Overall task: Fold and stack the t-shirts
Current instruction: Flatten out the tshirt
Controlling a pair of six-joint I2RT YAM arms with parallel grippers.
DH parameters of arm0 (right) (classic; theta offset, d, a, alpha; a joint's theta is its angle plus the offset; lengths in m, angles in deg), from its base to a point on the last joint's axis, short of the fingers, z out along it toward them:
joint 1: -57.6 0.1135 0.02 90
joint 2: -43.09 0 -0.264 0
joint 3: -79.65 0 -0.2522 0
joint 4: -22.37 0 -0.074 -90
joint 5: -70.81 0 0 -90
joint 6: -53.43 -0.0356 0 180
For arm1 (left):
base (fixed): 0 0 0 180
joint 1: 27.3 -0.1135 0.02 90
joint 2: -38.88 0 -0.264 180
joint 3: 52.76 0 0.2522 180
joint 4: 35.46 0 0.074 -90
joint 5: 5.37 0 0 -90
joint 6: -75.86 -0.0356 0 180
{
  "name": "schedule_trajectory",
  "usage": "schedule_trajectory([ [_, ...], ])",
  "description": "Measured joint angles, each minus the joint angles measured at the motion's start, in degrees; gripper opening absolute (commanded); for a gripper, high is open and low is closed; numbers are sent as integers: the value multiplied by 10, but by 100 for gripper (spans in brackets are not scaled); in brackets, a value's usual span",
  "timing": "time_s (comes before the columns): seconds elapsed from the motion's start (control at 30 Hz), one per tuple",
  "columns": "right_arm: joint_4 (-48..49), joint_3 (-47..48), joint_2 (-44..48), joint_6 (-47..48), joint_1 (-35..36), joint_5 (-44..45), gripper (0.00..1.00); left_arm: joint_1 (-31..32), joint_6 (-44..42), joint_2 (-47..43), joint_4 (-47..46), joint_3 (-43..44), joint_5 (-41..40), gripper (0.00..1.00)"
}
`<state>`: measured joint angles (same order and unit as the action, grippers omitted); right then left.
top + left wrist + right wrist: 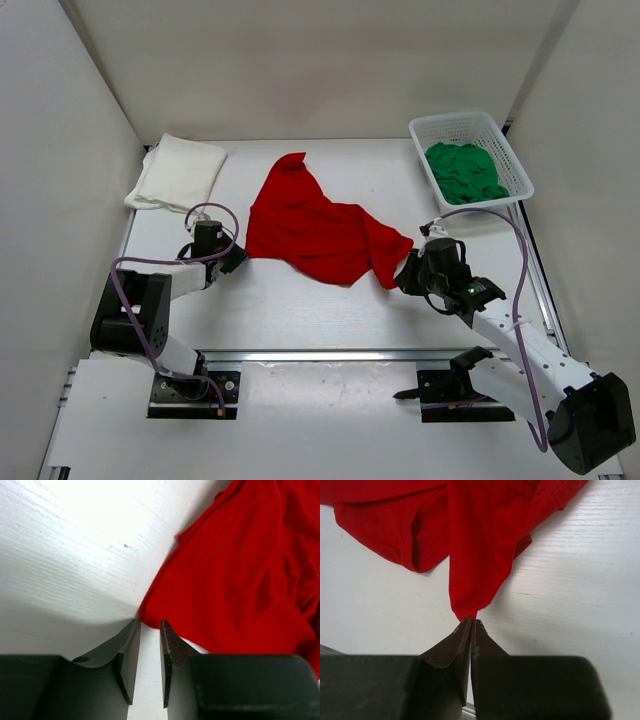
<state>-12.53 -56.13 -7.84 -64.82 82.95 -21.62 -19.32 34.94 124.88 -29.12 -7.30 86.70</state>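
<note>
The red t-shirt (315,225) lies spread and rumpled across the middle of the desk (300,310). The right end effector (408,272) sits at the shirt's right-hand corner, its jaws pressed together on a tapering tip of the red cloth (470,555). The left end effector (235,258) is at the shirt's near-left corner. Its jaws are spread, with bare desk showing between them and the red hem just at the fingertips (131,630), not pinched. The white t-shirt (178,172) lies folded at the far-left corner. The green t-shirt (465,172) is bunched inside the basket (512,160) at the far-right corner.
</note>
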Motion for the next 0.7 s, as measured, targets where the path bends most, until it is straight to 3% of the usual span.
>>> schedule_trajectory([
  [0.17,4,0,0,2,-7,-6,0,0,6,10,-15,0,-19,24],
  [0.4,10,0,-8,2,-3,-8,0,5,14,22,-30,7,-32,29],
  [0.47,10,0,-10,2,-2,-10,0,6,14,28,-34,10,-34,8],
  [0.53,11,0,-10,2,-3,-10,0,7,18,34,-38,11,-36,0],
  [0.7,-4,14,-10,9,-11,-7,0,6,21,26,-22,19,-26,0],
])
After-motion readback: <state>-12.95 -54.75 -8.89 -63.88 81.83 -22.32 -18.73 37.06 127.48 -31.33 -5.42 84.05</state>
